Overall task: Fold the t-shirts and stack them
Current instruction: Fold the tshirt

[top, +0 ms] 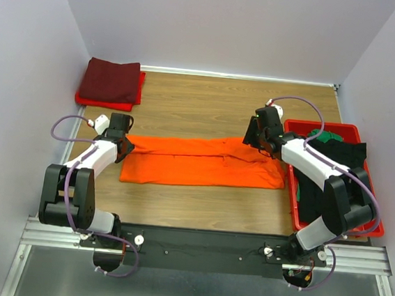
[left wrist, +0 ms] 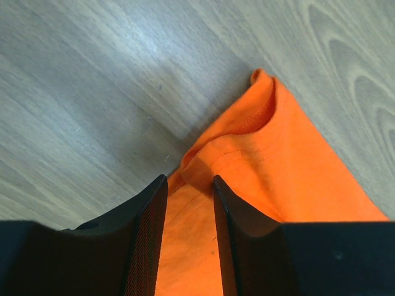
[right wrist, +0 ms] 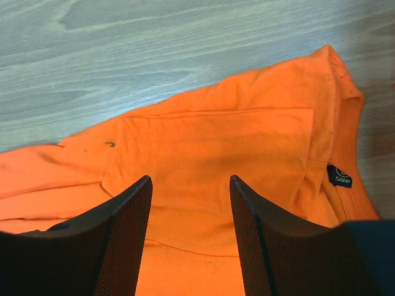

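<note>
I'm looking at one orange shirt (top: 203,164) lying mid-table, folded into a long flat band. My left gripper (left wrist: 190,180) is hanging open over its left corner and my right gripper (right wrist: 190,180) is hanging open over the collar end. Neither is gripping. Bare table (top: 202,99) is showing behind the band. At the far left corner a maroon shirt (top: 111,80) is sitting folded on a red shirt (top: 104,102), two in all. One tray (top: 325,127) at the right is holding black cloth (top: 319,195) and green cloth (top: 324,136).

The orange t-shirt (top: 203,162) lay flat in a long folded band across the middle, running left to right. A folded maroon t-shirt (top: 111,80) sat on a red t-shirt (top: 104,102) at the far left. Black t-shirts (top: 310,201) and a green t-shirt (top: 327,135) were heaped at the right.
</note>
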